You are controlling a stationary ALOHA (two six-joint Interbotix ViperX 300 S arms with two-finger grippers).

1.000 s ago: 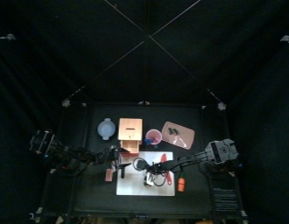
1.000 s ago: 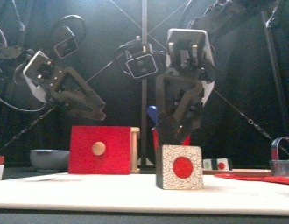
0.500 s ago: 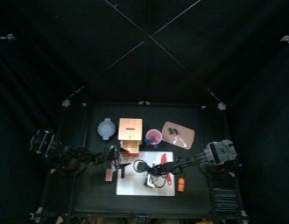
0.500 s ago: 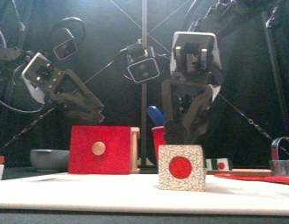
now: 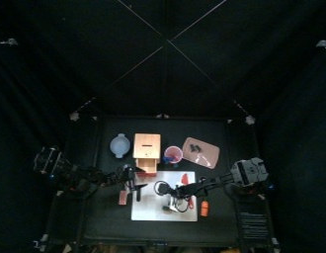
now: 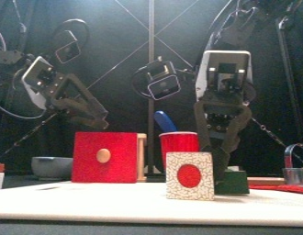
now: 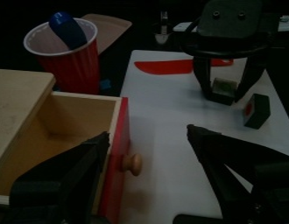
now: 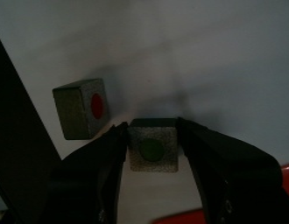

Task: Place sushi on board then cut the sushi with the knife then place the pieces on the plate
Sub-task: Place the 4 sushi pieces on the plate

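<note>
On the white cutting board stands a sushi piece with a red centre. Just to its right a second, dark green piece sits on the board with my right gripper shut on it. The right wrist view shows this piece held between the jaws and the red-centred piece apart from it. A red knife lies on the board's far edge. My left gripper hangs open over the wooden box's pulled-out red drawer.
The red cup holding the blue knife stands behind the board beside the wooden box. A blue-grey bowl is at the far left, the pink plate at the back right.
My right gripper has moved to the right, away from the red-centred piece, and the dark green piece now stands apart under it. The left arm has stayed still.
</note>
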